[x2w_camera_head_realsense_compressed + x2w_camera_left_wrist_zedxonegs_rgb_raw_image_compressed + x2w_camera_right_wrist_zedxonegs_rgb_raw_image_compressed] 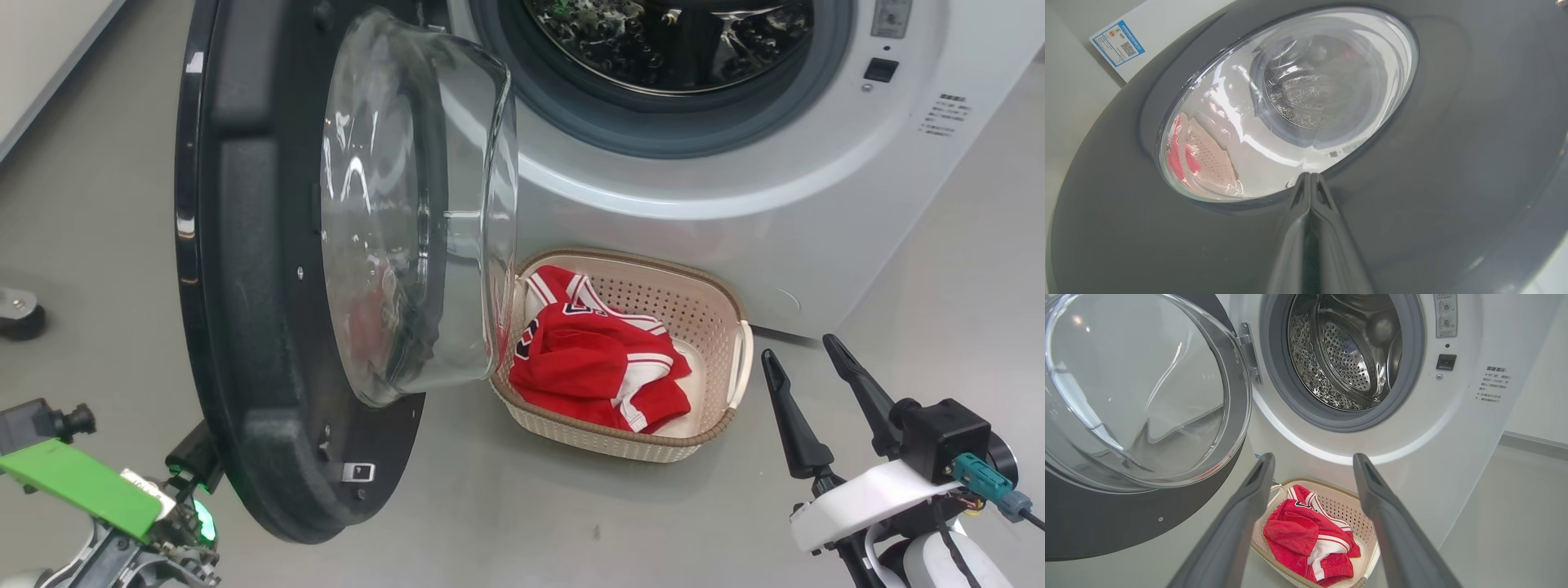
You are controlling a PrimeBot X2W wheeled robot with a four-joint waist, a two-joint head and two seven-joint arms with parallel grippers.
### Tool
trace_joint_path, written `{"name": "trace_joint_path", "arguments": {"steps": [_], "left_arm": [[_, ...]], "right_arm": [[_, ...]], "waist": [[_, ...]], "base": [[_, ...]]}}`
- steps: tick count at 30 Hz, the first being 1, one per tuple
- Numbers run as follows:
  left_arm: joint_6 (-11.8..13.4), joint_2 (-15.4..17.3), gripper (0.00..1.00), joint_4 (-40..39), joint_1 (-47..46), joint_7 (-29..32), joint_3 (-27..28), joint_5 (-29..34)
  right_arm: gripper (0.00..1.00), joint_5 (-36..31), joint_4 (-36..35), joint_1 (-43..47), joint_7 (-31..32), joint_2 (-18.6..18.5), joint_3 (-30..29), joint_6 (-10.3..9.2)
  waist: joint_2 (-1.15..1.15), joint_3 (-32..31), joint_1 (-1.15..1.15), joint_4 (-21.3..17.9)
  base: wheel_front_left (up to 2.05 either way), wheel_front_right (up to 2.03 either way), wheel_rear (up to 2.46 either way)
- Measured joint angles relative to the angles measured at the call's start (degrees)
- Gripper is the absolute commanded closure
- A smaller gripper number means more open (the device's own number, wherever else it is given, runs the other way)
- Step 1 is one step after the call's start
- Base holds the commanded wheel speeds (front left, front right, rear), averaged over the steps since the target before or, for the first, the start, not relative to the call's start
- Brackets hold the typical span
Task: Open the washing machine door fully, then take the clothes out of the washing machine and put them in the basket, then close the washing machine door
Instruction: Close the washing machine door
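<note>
The washing machine [735, 204] stands with its round black door [261, 310] swung out to the left, the glass bowl [408, 204] facing the drum. Its steel drum [1343, 351] looks bare. Red clothes [596, 359] lie in the cream basket [686, 306] on the floor below the porthole. My right gripper [800, 355] is open to the right of the basket, with nothing between its fingers. In the right wrist view that gripper [1313, 457] points over the clothes [1298, 535] and basket [1347, 510]. My left gripper [1310, 175] is shut, its tips close against the door's outer face [1412, 204].
Grey floor surrounds the machine. A small dark caster [16, 314] sits at the far left. A blue label sticker [1117, 43] is on the machine's side. The door latch socket [880, 69] is right of the porthole. A wall base [1535, 441] runs at right.
</note>
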Motion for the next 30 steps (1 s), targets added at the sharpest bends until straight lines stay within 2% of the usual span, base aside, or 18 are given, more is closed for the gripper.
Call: {"name": "trace_joint_path", "arguments": {"steps": [15, 30], "left_arm": [[-0.01, -1.26, 1.0, -2.56, 0.2, 1.97, -2.02, 0.01], [-0.01, -2.76, 1.0, -2.33, -1.04, 1.46, -1.52, 0.58]], "right_arm": [[0.0, 0.45, 0.89, -1.41, -0.59, 1.24, 0.79, 0.02], [0.0, 0.99, 2.55, -2.81, -1.81, 2.69, 1.51, 0.56]], "waist": [[0.0, 0.59, 0.0, -6.49], [0.0, 1.53, 0.0, -16.63]], "base": [[0.0, 0.0, 0.0], [0.0, 0.0, 0.0]]}}
